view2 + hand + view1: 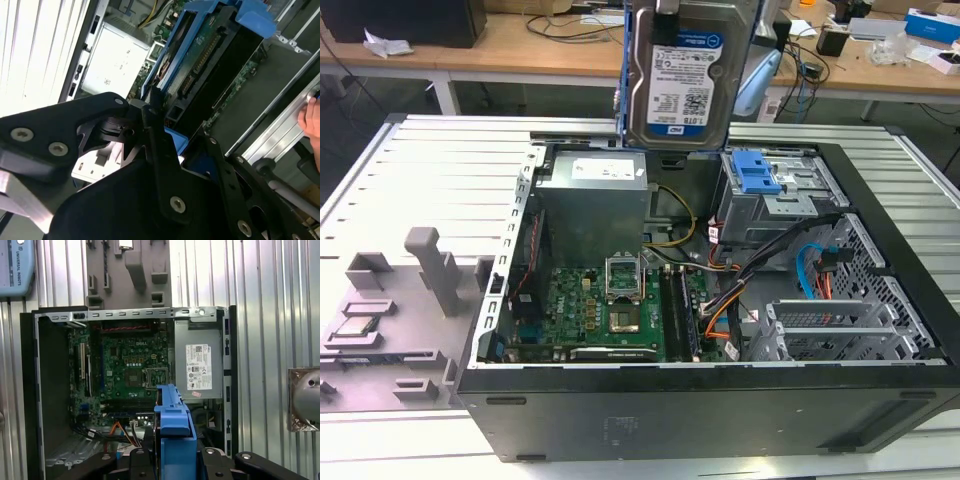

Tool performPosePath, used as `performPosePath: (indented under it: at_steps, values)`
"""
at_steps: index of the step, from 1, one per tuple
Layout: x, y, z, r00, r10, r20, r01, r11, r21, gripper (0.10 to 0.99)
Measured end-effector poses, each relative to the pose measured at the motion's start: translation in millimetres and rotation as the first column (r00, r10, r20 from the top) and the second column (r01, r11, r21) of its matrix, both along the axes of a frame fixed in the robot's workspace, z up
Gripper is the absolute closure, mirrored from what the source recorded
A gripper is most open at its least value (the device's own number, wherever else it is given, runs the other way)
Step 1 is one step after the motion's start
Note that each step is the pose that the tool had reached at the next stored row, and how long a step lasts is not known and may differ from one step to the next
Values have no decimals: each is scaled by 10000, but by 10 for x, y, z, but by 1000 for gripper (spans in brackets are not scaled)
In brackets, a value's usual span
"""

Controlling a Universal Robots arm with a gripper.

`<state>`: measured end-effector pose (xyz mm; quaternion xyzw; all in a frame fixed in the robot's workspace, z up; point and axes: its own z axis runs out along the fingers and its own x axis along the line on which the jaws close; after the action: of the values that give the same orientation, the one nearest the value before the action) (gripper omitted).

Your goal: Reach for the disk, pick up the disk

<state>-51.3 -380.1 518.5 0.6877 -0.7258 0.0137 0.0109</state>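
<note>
Lifted upright over the open computer case (700, 415): the disk (685, 75) (200, 55) (174, 425).
Flat, rectangular, silver, with 1 white-and-blue barcoded label turned toward the exterior view and blue plastic frame along its 2 long sides. High in the air, touching nothing inside the case. Edge-on in both wrist views, connector edge showing in the second wrist view.

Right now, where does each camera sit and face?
Exterior view: off the arm, looks down into the open computer case, disk held above it.
First wrist view: on the arm, looks down into the case past the gripper.
Second wrist view: along the gripper's fingers at the disk's blue frame; a person's hand nearby.
Both wrist views share the gripper shut on the disk.
</note>
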Motion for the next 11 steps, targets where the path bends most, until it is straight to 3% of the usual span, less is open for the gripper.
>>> performPosePath:
  at_steps: [11]
  values:
    - [280,0,0,10000,2,0,-2,10000,0,718]
